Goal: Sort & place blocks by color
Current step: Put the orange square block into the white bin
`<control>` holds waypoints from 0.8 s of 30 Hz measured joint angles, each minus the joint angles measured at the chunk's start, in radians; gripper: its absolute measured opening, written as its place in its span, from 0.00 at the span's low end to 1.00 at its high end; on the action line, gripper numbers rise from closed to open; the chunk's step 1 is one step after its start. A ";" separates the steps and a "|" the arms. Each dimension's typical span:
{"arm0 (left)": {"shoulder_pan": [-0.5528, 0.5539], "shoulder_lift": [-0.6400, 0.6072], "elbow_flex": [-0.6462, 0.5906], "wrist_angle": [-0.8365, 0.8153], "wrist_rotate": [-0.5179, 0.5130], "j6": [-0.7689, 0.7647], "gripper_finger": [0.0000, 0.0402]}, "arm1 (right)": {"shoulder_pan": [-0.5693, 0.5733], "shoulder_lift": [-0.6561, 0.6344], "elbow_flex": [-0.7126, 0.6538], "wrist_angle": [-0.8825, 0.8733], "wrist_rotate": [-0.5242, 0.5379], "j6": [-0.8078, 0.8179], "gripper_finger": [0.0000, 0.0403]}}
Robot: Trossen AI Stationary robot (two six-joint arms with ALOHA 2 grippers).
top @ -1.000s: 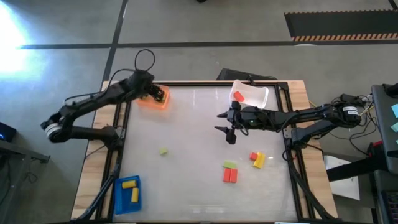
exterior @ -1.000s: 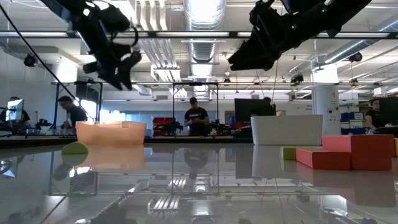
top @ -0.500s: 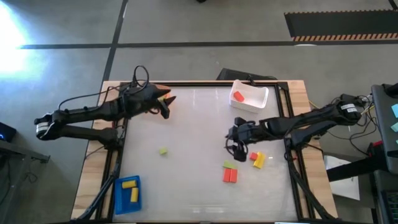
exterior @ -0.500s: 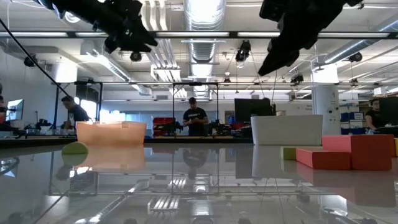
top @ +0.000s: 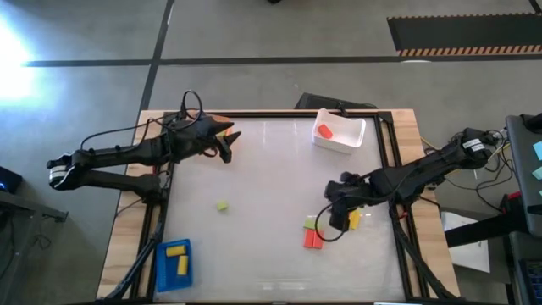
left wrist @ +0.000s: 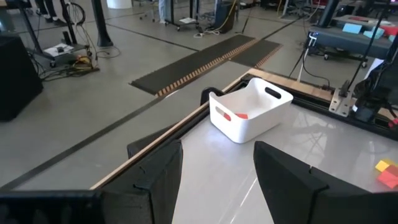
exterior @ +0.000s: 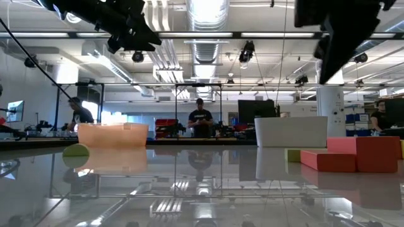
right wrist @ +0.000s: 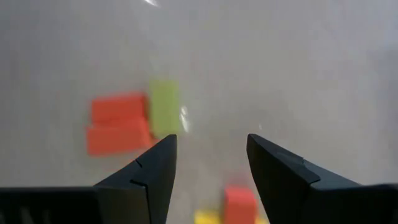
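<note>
The blocks lie on the table. In the high view, one light green block sits alone left of centre. A green block, three red blocks and a yellow block cluster at the near right. My right gripper hangs open above this cluster, pointing down; its wrist view shows the red pair, the green block and another red block below the open gripper. My left gripper is open in the air by the orange tray.
The white tray at the far right holds a red block. The blue tray at the near left corner holds yellow blocks. The orange tray stands at the far left. People stand in the room beyond the table.
My right gripper has moved from beside the white tray toward the near edge and now hangs over the block cluster, pointing down. My left gripper has risen from the orange tray and tipped toward level, then kept still.
</note>
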 joint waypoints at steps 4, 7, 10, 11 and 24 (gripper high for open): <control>0.000 -0.003 0.000 0.002 0.000 0.002 0.46 | 0.000 0.000 -0.002 -0.169 0.000 0.156 0.45; 0.000 -0.001 0.000 0.001 0.000 0.002 0.46 | 0.012 0.000 -0.024 -0.195 -0.013 0.158 0.47; 0.000 -0.001 0.000 0.000 0.000 0.003 0.46 | 0.031 0.000 -0.047 -0.190 -0.030 0.125 0.50; 0.000 -0.001 0.000 0.000 0.000 0.003 0.46 | 0.041 0.000 -0.054 -0.191 -0.031 0.123 0.51; 0.000 -0.002 0.000 0.001 0.000 0.055 0.46 | 0.084 0.002 -0.091 -0.132 -0.025 0.197 0.54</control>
